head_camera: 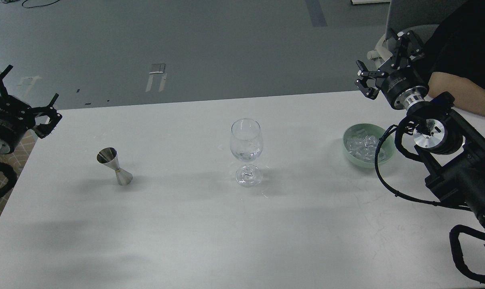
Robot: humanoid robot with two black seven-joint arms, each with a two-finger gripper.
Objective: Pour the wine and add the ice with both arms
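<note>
A clear stemmed glass (246, 150) stands upright mid-table. A steel jigger (114, 165) stands to its left. Several clear ice cubes (362, 145) lie in a pale green bowl (348, 154) at the right. My left gripper (23, 94) is open and empty, raised at the table's far left edge, well left of the jigger. My right gripper (382, 54) is open and empty, held high beyond the bowl at the far right. No wine bottle is in view.
The white table (210, 224) has its far edge in front of grey floor. A person's bare forearm (463, 94) rests on the table at the far right, behind my right arm. A checked chair (1, 176) shows at the left edge.
</note>
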